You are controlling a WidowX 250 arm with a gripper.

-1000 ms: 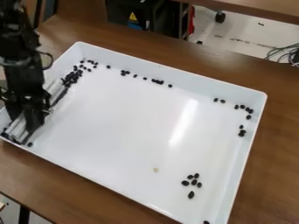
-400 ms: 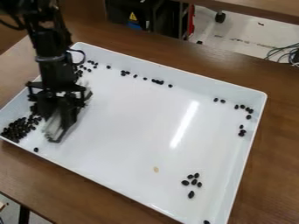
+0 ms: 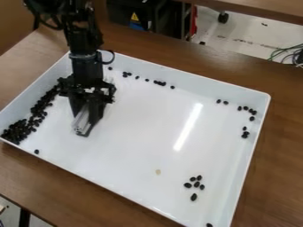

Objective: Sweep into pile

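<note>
My gripper (image 3: 87,117) hangs over the left part of the white tray (image 3: 136,137), shut on a grey metal bar. A dense heap of black beans (image 3: 19,129) lies in the tray's left corner, trailing up along the left wall toward the arm. A short row of beans (image 3: 160,83) lies by the far wall, and several more (image 3: 246,109) are by the right wall. A loose cluster (image 3: 196,183) sits at the lower right. One pale bean (image 3: 158,172) rests left of that cluster.
The tray stands on a brown wooden table (image 3: 77,186), its raised walls enclosing the beans. Behind the table are a dark cabinet (image 3: 163,15) and, at the right edge, some cables (image 3: 290,54). One bean (image 3: 36,151) lies apart near the front wall.
The gripper and its tool have moved right, away from the left wall, uncovering the bean heap and the trail beside it. The beans at the right have stayed where they were.
</note>
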